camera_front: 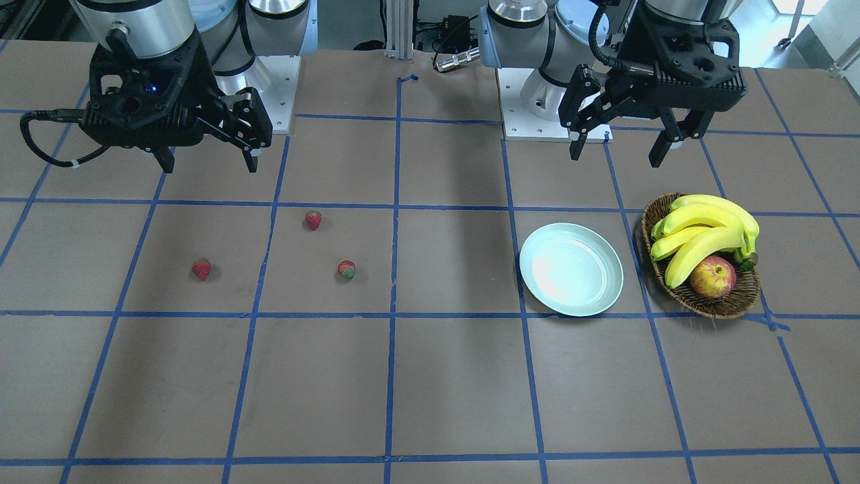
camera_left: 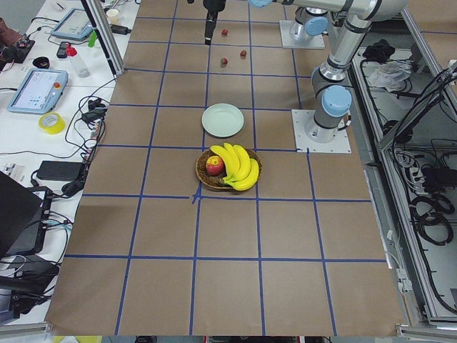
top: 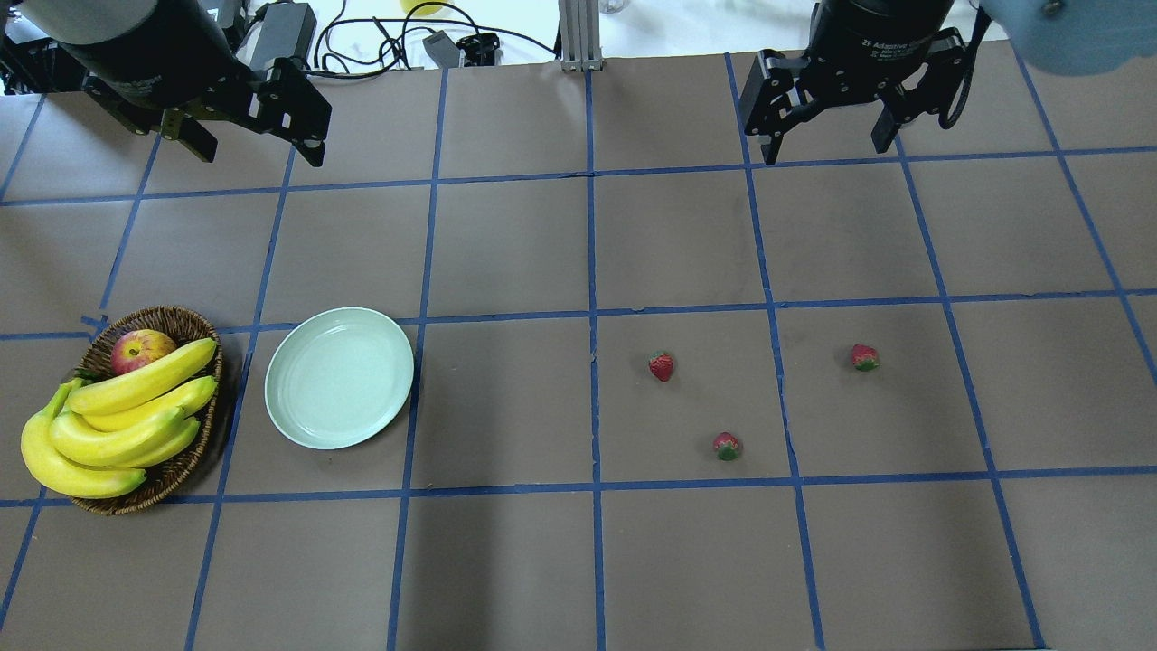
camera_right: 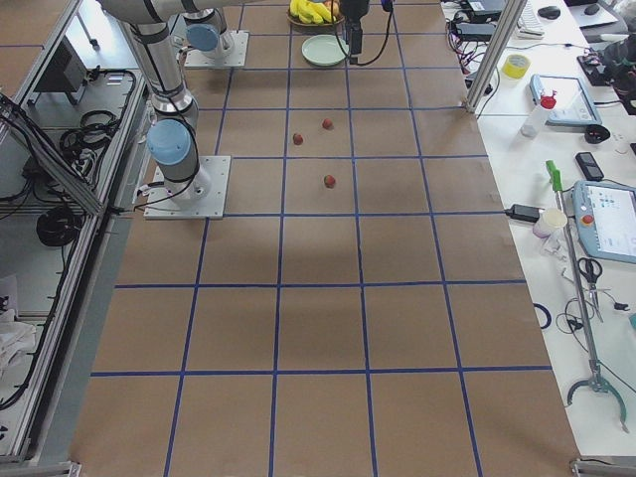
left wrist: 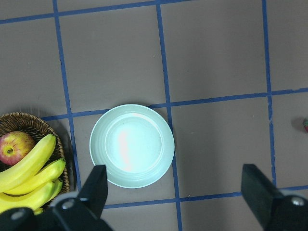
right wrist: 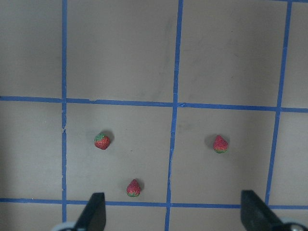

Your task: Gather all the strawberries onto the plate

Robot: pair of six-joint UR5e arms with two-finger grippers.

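Note:
Three small red strawberries lie apart on the brown table: one (top: 662,366) nearest the middle, one (top: 865,357) further right, one (top: 726,446) nearer the front. They also show in the right wrist view (right wrist: 101,141) (right wrist: 220,144) (right wrist: 133,187). The pale mint plate (top: 339,377) lies empty on the left half, beside the basket; it also shows in the left wrist view (left wrist: 131,145). My left gripper (top: 258,149) is open and empty, high above the table behind the plate. My right gripper (top: 825,149) is open and empty, high behind the strawberries.
A brown wicker basket (top: 172,316) with a bunch of bananas (top: 117,425) and a red-yellow apple (top: 140,350) stands left of the plate. Blue tape lines mark a grid on the table. Cables and boxes lie past the far edge.

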